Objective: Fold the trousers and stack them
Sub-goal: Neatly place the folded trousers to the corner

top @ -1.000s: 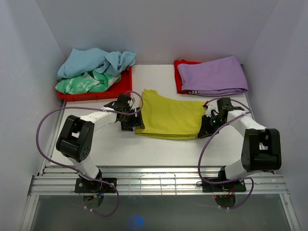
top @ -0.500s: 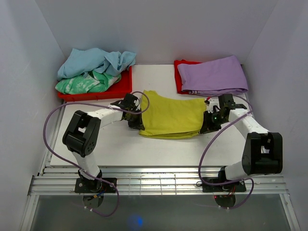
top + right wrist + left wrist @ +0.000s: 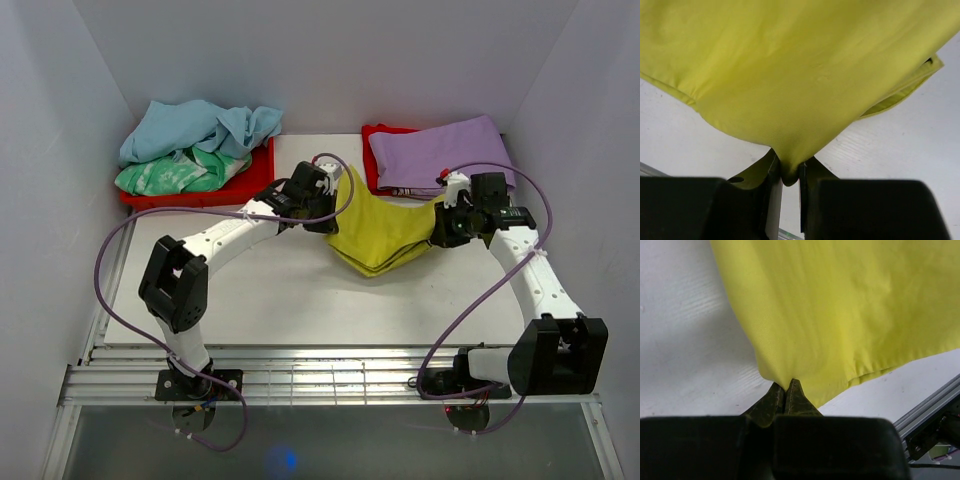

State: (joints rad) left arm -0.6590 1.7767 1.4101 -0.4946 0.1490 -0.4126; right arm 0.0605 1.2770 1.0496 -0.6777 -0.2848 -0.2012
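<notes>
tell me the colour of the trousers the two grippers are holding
Yellow-green. The trousers show best in the left wrist view.

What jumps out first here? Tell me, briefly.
The yellow trousers sag over the middle of the table, pinched at each end by the left gripper and the right gripper. Purple trousers lie folded at the back right; a heap of blue and green clothes sits back left.
</notes>
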